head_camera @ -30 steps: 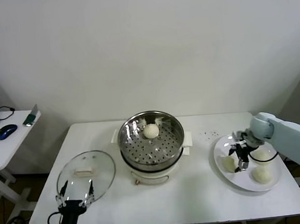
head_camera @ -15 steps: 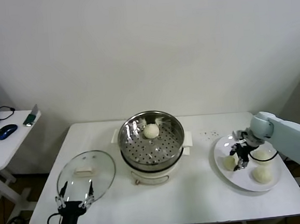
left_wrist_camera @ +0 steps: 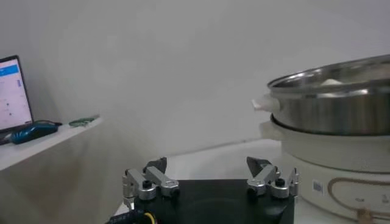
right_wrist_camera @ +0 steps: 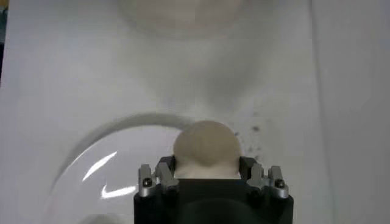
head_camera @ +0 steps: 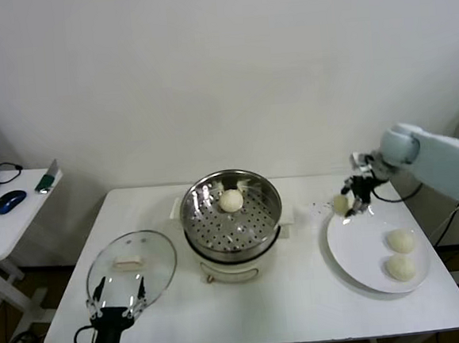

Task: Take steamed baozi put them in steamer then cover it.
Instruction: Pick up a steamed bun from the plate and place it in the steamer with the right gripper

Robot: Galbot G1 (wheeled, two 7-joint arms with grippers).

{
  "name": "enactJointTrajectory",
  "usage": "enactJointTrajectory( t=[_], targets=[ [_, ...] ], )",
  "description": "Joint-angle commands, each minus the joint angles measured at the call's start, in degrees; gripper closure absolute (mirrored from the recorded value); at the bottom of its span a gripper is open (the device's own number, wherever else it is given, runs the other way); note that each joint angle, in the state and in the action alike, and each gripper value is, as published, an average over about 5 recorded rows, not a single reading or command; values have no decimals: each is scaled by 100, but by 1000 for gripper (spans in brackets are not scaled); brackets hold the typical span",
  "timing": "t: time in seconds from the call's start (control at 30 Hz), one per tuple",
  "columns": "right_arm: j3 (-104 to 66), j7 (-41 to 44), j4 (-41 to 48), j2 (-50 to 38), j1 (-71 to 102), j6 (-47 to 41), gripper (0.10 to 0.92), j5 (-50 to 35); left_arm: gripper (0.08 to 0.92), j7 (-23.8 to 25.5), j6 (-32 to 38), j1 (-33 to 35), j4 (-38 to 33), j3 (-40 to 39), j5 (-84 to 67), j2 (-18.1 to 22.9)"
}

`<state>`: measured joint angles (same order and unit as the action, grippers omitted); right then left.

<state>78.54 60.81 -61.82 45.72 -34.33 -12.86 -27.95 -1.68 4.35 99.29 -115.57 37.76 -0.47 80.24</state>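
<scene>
So far one steamed baozi [head_camera: 231,201] sits in the steamer [head_camera: 232,219]; my right end effector [head_camera: 349,198] is clamped on a second [head_camera: 340,204], two apparently left on the plate [head_camera: 362,256], cover [head_camera: 131,265] off.

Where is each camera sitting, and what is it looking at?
Head view: high on the robot, looking down at the table; both arms show, the right hand holding a baozi.
Left wrist view: low by the table edge, facing the steamer; the open left hand shows.
Right wrist view: looking down past the right hand at the plate.
Shared: head and right wrist views both show the held baozi.
</scene>
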Motion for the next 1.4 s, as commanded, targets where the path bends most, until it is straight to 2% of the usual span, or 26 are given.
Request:
enactJointTrajectory(
  t=[0.03,0.27,0.6,1.0,1.4],
  targets=[
    [1429,-278,-203,1038,-2039,-327,364,-2067,177,41,32,65,-85,-116,13,25],
    [1482,-615,-463,1964,-1972,-645,364,-2488,177,82,89,72,-81,-166,-54,11],
    [1241,-1095,-316,3107,-1276,-988,364,-2735,177,94,90,94,-184,-223,-23,-8],
    [1236,-1185,73,3681,-347,-1003,364,-2460,177,90,27,-96,-162,-116,-49,-5],
    [1297,-1107,378,3849,121,-944,360,-2234,177,87,7,-250,-10,-121,-47,35]
  ],
)
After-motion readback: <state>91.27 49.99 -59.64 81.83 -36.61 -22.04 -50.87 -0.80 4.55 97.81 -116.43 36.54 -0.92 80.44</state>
